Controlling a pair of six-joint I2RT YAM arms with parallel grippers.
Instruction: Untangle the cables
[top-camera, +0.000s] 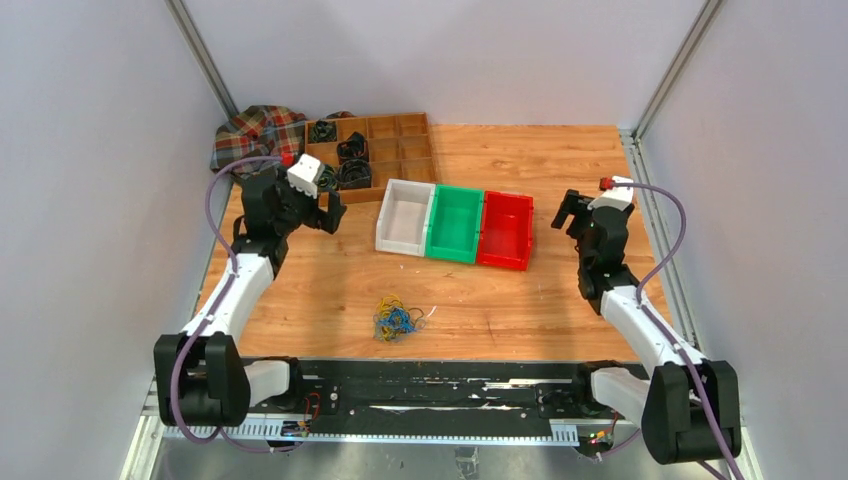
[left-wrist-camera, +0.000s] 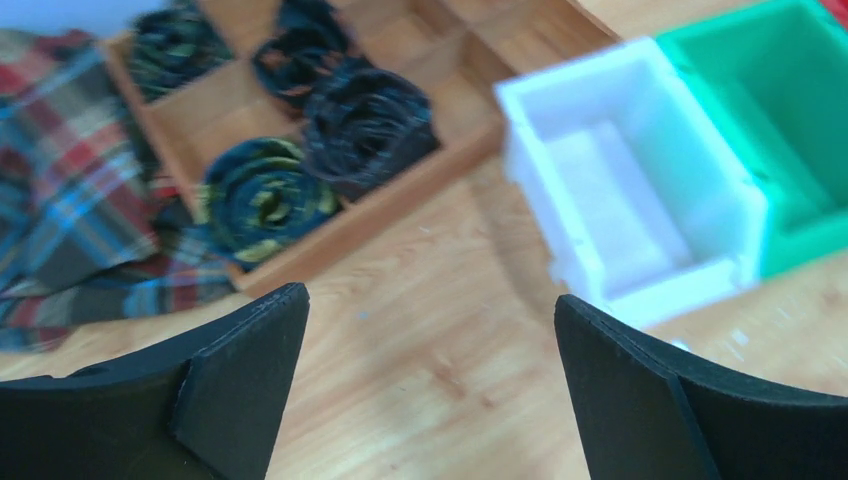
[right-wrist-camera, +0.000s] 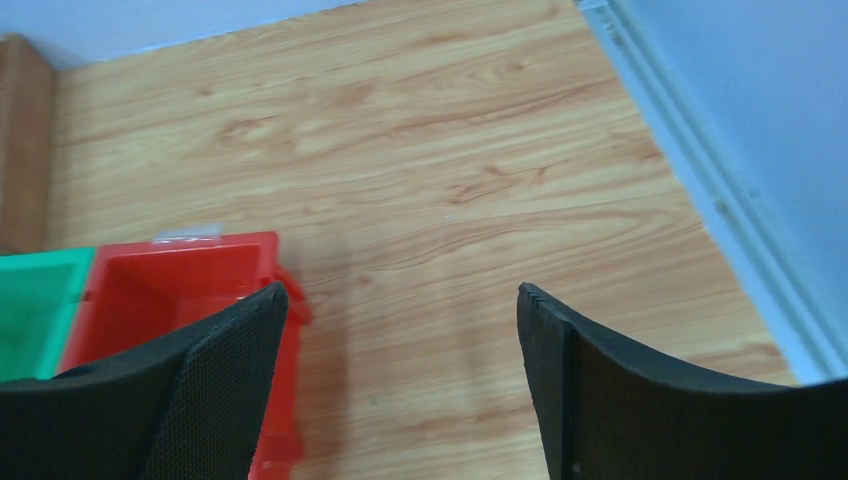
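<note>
The left gripper (top-camera: 332, 213) and right gripper (top-camera: 568, 212) are hanging open and empty, with the cables (top-camera: 397, 318) lying tangled toward the near edge of the desk (top-camera: 560, 150), closer to the left

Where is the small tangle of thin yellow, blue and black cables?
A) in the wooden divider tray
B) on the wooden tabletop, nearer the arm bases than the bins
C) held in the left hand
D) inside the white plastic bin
B: the tangle of thin cables lies loose on the wooden tabletop, on the near side of the row of white, green and red plastic bins.
</note>
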